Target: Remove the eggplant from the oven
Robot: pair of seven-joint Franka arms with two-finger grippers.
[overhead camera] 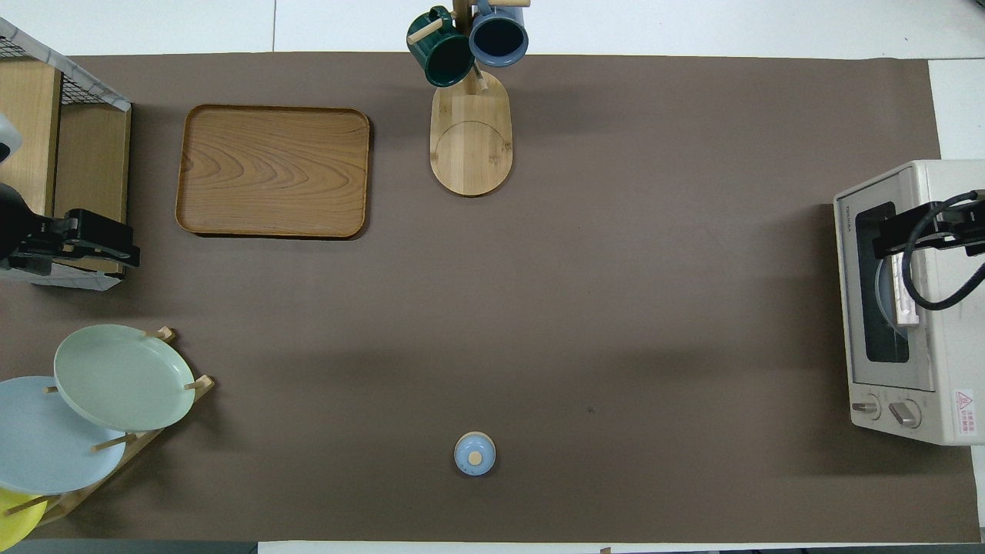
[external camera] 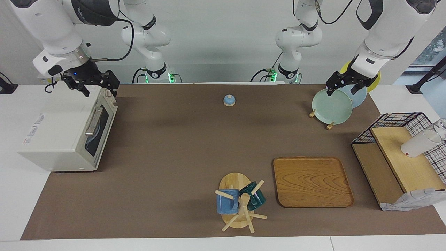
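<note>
Field notes.

Brown mat (external camera: 174, 157) spread over most of the white table.

Oven (external camera: 55, 136) at the right arm's end of the table, flat on the mat, dark glass door (external camera: 99, 129) shut, bar handle (external camera: 93, 121) across it. Only a pale curved shape seen through the glass. Eggplant not made out, hidden if inside.

Wood-and-wire shelf (external camera: 400, 167) at the left arm's end, white cup (external camera: 418, 144) lying on its side on top.

Wooden tray (external camera: 312, 181) beside the shelf, bare, farther from the robots than the plates.

Plate rack nearer the robots at the left arm's end, with a green plate (external camera: 331, 106), blue plate (external camera: 359, 96) and yellow plate (external camera: 378, 78) standing on edge.

Mug stand (external camera: 235, 188) at mid-table, farthest from the robots, with a blue mug (external camera: 227, 202) and a dark green mug (external camera: 256, 198) hung on its pegs.

Right claw (external camera: 99, 91) up in the air over the oven's top edge above the door. Fingers spread wide, nothing between them, no contact with the oven seen.

Left claw (external camera: 341, 91) in the air between the plate rack and the shelf, well clear of the green plate's rim. Fingers spread wide, nothing gripped. No contact with the rim.

Small blue dome (external camera: 229, 100) with a wooden knob, alone on the mat at mid-table, near the robots.
</note>
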